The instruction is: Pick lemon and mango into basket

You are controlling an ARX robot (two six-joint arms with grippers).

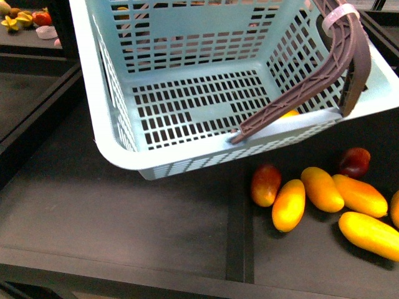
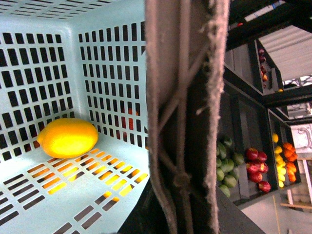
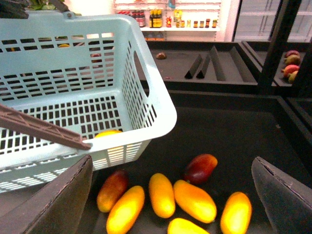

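**Lemon sat in the basket; mangoes lay on the shelf**

Lemon [image 1: 288,114] [image 2: 68,138] [image 3: 108,132] rested on the slotted floor of the turquoise basket [image 1: 206,28] [image 2: 112,12] [image 3: 163,109], tucked into a corner against the lattice walls. In the front view only a sliver of it showed behind the rim. The basket was tilted over the dark shelf [image 1: 124,218] [image 3: 229,131]; whether it touched the shelf could not be told. Its brown handle [image 1: 293,99] [image 2: 180,122] [image 3: 39,127] slanted across the open top and filled the middle of the left wrist view.

The orange-yellow mangoes [image 1: 322,189] [image 3: 162,194] lay on the shelf outside the basket, close together, just beyond its lower rim. Two red-blushed mangoes [image 1: 266,184] [image 3: 200,167] lay among them.

The right gripper [image 3: 171,160] hung above this cluster with its fingers [image 3: 63,204] spread wide and nothing between them. The left gripper held the basket by its handle.
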